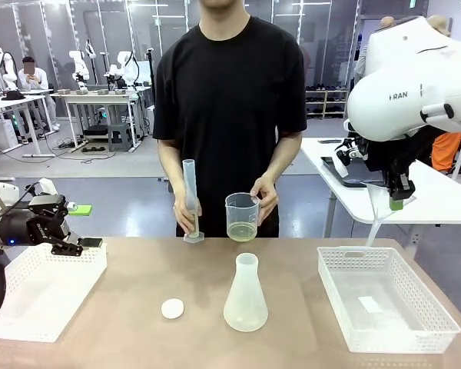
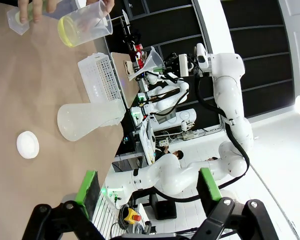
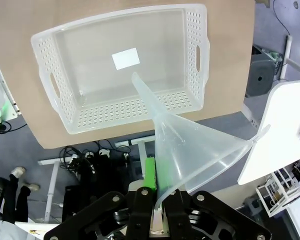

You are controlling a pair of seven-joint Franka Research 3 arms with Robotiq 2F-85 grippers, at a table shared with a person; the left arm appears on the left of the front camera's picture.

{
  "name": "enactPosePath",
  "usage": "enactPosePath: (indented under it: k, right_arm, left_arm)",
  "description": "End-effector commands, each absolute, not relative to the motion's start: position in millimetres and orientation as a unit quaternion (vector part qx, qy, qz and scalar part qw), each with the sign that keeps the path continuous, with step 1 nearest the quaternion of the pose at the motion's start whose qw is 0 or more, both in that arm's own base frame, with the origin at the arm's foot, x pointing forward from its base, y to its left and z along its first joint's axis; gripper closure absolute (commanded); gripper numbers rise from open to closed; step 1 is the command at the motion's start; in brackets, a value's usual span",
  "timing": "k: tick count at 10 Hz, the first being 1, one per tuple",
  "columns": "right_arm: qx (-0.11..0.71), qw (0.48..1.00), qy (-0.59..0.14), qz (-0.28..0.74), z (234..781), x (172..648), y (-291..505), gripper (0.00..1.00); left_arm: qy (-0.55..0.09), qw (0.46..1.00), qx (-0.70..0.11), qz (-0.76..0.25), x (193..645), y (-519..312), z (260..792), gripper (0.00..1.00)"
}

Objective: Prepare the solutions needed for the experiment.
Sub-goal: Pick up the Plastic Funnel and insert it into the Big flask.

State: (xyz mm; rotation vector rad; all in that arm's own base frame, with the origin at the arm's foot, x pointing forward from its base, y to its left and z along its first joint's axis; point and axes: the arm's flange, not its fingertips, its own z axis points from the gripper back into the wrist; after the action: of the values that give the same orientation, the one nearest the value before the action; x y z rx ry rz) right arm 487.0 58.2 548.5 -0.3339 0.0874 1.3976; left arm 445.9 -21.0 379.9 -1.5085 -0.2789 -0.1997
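Shallow pale yellow solution [image 1: 241,231] in clear beaker [image 1: 242,207], left fingers [image 2: 87,192] spread, right fingers [image 3: 148,180] pinching funnel [image 3: 190,142]

- Front view: bright, even light from overhead; the flask [image 1: 245,300] casts only a soft, faint shadow on the table [image 1: 138,284].
- Left wrist view: straight lines bend toward the edges; the white area at right is overexposed.
- Right wrist view: the funnel [image 3: 200,145], close to the lens, carries mild glare.
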Motion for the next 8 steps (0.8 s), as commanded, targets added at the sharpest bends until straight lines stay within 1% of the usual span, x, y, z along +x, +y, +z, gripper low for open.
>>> enactPosePath:
  k: [1, 2, 3, 4, 6, 8]
  right_arm:
    - [-0.14, 0.748, 0.045, 0.647, 549, 497, 55, 1.0]
    - [-0.14, 0.748, 0.045, 0.647, 549, 497, 55, 1.0]
    - [-0.151, 0.753, 0.042, 0.64, 546, 490, 56, 0.97]
    - [-0.168, 0.738, 0.033, 0.653, 541, 495, 69, 0.97]
    - [-0.226, 0.682, -0.009, 0.695, 553, 489, 112, 0.97]
    - [-0.257, 0.616, -0.048, 0.743, 569, 471, 157, 0.97]
  left_arm:
    - [-0.124, 0.718, -0.679, -0.092, 445, -21, 382, 0.0]
    - [-0.124, 0.718, -0.679, -0.092, 445, -21, 382, 0.0]
    - [-0.124, 0.718, -0.679, -0.092, 445, -21, 382, 0.0]
    - [-0.124, 0.718, -0.679, -0.092, 445, -21, 382, 0.0]
    - [-0.124, 0.718, -0.679, -0.092, 445, -21, 382, 0.0]
    - [-0.124, 0.718, -0.679, -0.092, 445, -21, 382, 0.0]
